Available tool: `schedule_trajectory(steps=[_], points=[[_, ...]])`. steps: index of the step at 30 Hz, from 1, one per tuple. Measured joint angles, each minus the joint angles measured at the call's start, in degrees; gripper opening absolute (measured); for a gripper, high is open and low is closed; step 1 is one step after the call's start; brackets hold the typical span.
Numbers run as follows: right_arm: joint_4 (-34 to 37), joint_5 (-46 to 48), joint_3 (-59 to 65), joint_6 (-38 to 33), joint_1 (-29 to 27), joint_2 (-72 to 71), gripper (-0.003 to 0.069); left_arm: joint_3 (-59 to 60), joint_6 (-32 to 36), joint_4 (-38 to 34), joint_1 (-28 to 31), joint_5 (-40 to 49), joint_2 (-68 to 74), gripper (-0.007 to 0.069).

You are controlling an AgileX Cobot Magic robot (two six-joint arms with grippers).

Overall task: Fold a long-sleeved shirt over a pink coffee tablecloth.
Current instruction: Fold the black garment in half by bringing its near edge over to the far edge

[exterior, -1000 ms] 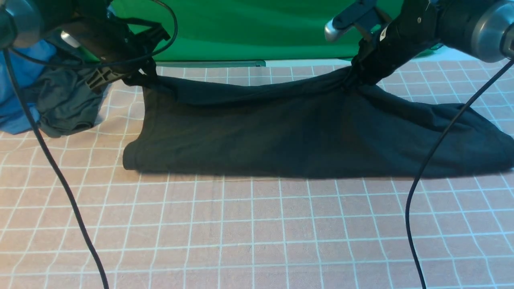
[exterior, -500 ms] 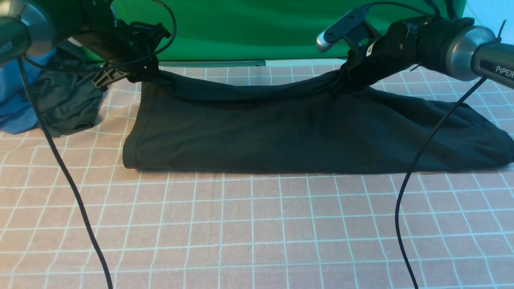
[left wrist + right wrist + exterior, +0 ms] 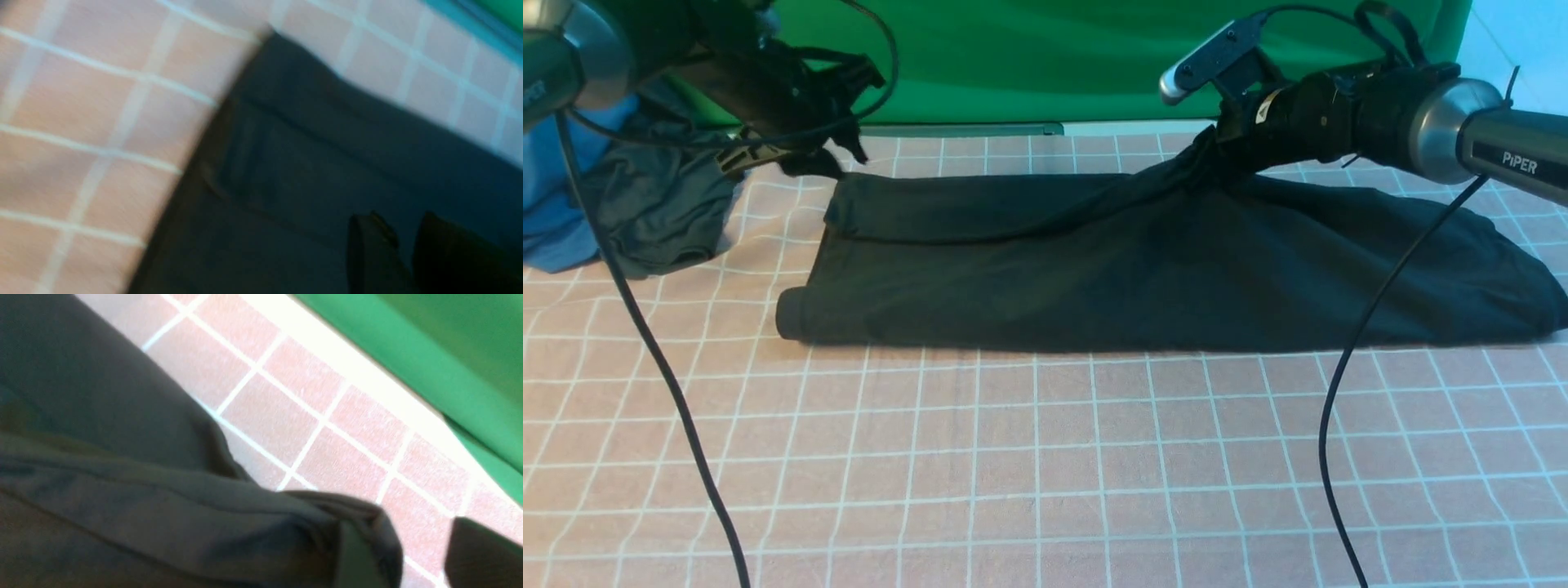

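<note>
Bare tablecloth [image 3: 1045, 457] near side of shirt [image 3: 1143, 269]; grey garment [image 3: 662, 212] far L; cables [image 3: 647, 343] L+R.

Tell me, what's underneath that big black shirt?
The pink gridded tablecloth lies under the black shirt, showing along its edges. Whether anything else sits beneath is hidden by the fabric.

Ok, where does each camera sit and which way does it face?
Front view: between the arms, facing forward over the black long-sleeved shirt on the pink gridded tablecloth; left arm and right arm show.
Left wrist view: on that wrist, looking down at the shirt's edge; left pincer tips apart.
Right wrist view: on that wrist, facing the green cloth backdrop past a raised shirt fold; right pincer open.
Shared: shirt and tablecloth, in all three.
</note>
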Motion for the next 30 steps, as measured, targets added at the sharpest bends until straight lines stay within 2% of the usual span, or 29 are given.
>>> schedule_trajectory(steps=[3, 4, 6, 7, 9, 10, 12, 18, 27, 30], points=[[0.0, 2.6, -0.1, 0.0, 0.0, -1.0, 0.0412, 0.0, 2.5, -0.9, -3.6, 2.2, 0.2, 0.0057], [0.0, 4.7, -0.3, 0.0, -0.1, -1.5, 0.0401, 0.0, 3.1, -1.1, -5.9, 2.4, 0.7, 0.0029], [0.0, 8.7, -0.5, 0.0, -0.1, -3.0, 0.0333, 0.0, 3.5, -1.4, -8.9, 1.8, 1.8, 0.0013], [0.0, 8.7, -0.5, 0.0, -0.1, -3.2, 0.0323, 0.0, 3.7, -1.3, -9.6, 1.7, 2.1, 0.0013], [0.0, 14.3, -0.5, 0.4, -0.1, -5.8, 0.0151, 0.0, 4.2, -1.6, -12.7, -0.2, 4.0, 0.0012], [0.0, 15.7, -0.5, 0.7, -0.1, -6.7, 0.0097, 0.0, 4.2, -1.7, -13.8, -1.2, 4.9, 0.0012], [0.0, 19.1, -0.6, 1.5, -0.1, -9.1, 0.0046, 0.0, 4.4, -1.7, -15.5, -3.7, 6.9, 0.0012], [0.0, 23.7, -0.6, 2.0, -0.1, -13.4, 0.0036, 0.0, 4.6, -1.6, -15.7, -11.7, 10.6, 0.0013], [0.0, 28.8, -0.6, 3.5, -0.1, -18.7, 0.0036, 0.0, 4.6, 1.0, -12.7, -29.9, 13.8, 0.0013], [0.0, 32.8, -0.6, 3.9, -0.1, -19.6, 0.0036, 0.0, 4.6, -0.2, -10.0, -35.8, 14.1, 0.0013]])
